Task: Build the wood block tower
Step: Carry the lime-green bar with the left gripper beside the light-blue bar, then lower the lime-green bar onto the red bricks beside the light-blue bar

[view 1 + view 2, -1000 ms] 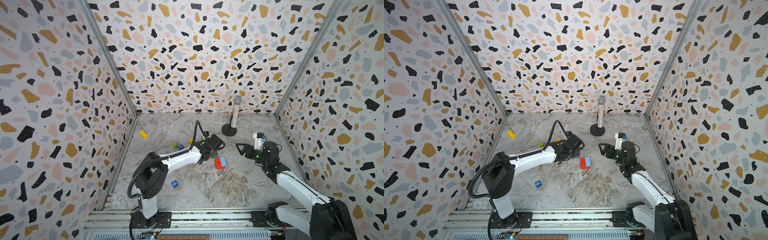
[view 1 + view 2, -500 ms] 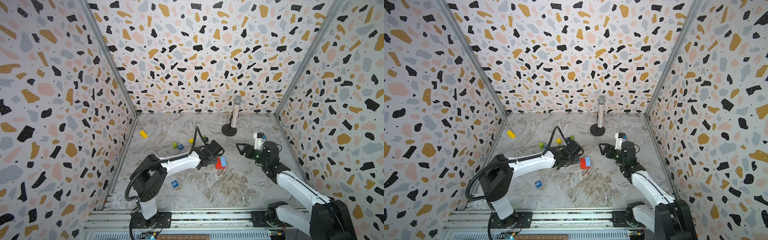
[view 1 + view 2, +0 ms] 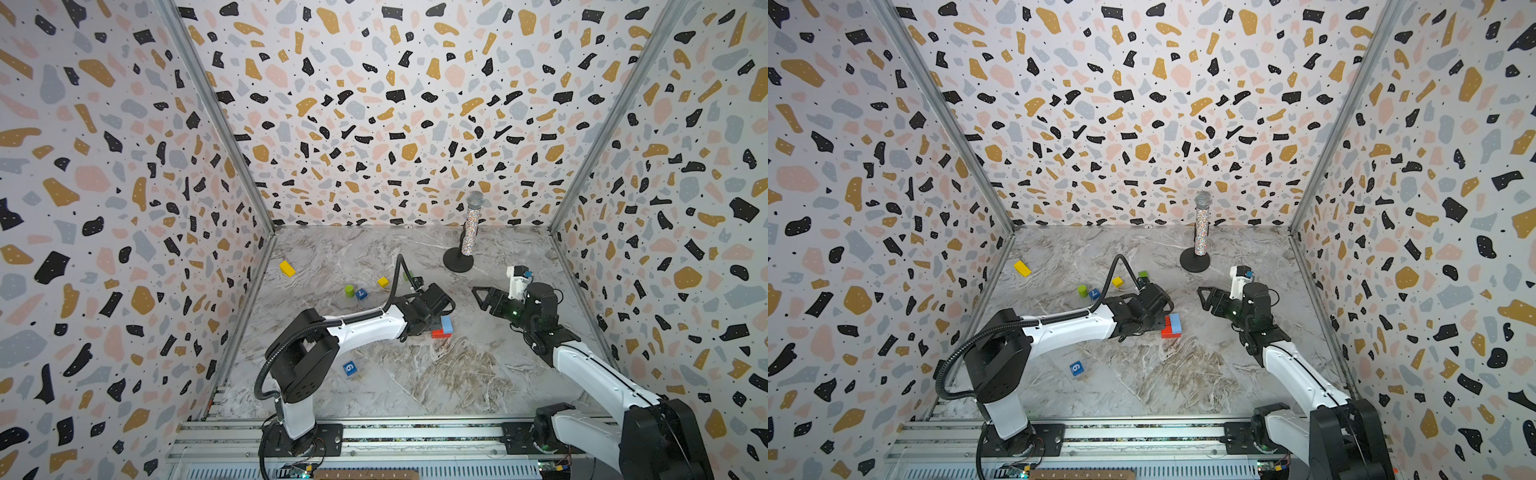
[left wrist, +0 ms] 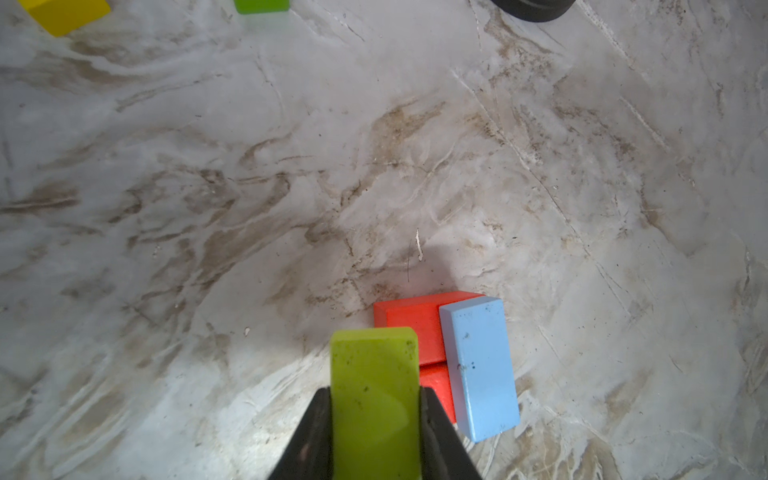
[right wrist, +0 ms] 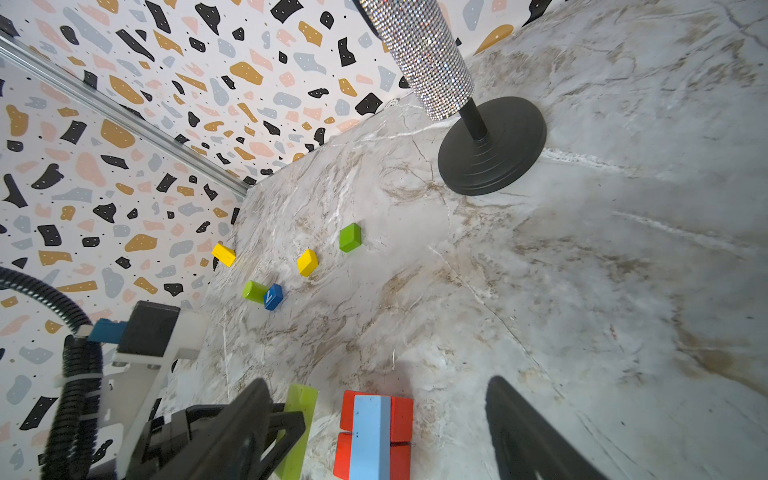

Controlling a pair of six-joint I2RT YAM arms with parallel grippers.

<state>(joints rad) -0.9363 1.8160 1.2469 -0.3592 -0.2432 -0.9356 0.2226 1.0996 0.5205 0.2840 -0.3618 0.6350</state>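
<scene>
2 red bricks (image 3: 436, 333) with 1 light blue brick (image 3: 446, 324) laid across them are all of the tower (image 3: 442, 328) so far. In both top views it stands near the middle of the surface (image 3: 457, 374). The left pincer (image 3: 426, 324) is low, just beside it. The right pincer (image 3: 482, 296) hangs apart, spread and empty. 6 other wood blocks (image 3: 349, 290) lie loose on the left half, and the glittery microphone (image 3: 471, 232) stands at the back.

From the left wrist, the left pincer is pinching 1 lime green brick (image 4: 374, 395) by its long sides. This brick points beside the light blue brick, not over it. If it is let go here, it would probably land half on the red, tip and slide off. If it is pushed down, it may shove the light blue brick askew.

From the right wrist, the lime green brick shows edge-on, with a gap to the tower. Its height over the tower cannot be told, so a sideways move could knock the low tower apart.
</scene>
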